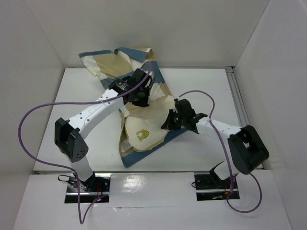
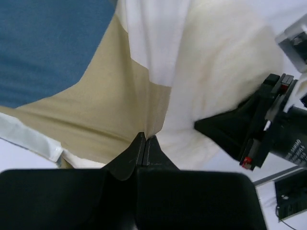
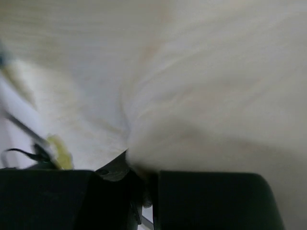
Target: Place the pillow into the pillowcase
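The checked pillowcase lies from the back wall toward the table's middle, in blue, tan and cream. The cream pillow with a yellow emblem lies on its near part, its far end at the case's opening. My left gripper is shut on the pillowcase's tan edge, pinched between the fingertips. My right gripper is shut on the pillow's right edge; cream plush fills that view. The right gripper also shows in the left wrist view.
White walls enclose the table on the back, left and right. A rail runs along the table's right side. Purple cables loop beside both arms. The arm bases sit at the near edge.
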`<state>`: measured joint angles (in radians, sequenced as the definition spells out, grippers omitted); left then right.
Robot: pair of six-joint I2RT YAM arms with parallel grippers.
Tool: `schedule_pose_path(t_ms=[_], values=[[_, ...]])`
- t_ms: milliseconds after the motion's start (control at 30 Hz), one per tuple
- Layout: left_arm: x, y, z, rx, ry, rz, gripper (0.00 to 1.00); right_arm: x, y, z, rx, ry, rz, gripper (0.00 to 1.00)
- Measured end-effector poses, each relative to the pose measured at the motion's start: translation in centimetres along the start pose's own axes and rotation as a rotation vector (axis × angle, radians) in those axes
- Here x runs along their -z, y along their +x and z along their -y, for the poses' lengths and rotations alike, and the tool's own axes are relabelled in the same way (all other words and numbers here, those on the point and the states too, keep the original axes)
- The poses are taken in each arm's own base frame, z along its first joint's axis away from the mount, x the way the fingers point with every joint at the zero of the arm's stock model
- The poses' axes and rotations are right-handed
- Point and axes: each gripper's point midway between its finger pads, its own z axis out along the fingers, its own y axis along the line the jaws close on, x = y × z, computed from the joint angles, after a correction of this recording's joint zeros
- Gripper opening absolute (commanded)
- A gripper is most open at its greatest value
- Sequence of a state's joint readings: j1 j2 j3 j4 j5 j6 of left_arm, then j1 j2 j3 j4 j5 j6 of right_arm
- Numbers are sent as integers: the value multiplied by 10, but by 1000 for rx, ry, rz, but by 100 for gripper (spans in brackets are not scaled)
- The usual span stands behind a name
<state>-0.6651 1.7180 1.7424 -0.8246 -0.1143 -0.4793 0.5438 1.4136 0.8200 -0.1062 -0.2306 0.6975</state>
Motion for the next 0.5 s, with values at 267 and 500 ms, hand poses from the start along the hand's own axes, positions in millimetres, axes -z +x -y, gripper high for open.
schedule_pose_path(t_ms=[267,500], values=[[-16,21,-32,55,-132,-53,0,3,7,18,-20,42,-10,0],[-24,26,-49,66,-228,-76,0,39,-47,-35,66,-45,101,0]])
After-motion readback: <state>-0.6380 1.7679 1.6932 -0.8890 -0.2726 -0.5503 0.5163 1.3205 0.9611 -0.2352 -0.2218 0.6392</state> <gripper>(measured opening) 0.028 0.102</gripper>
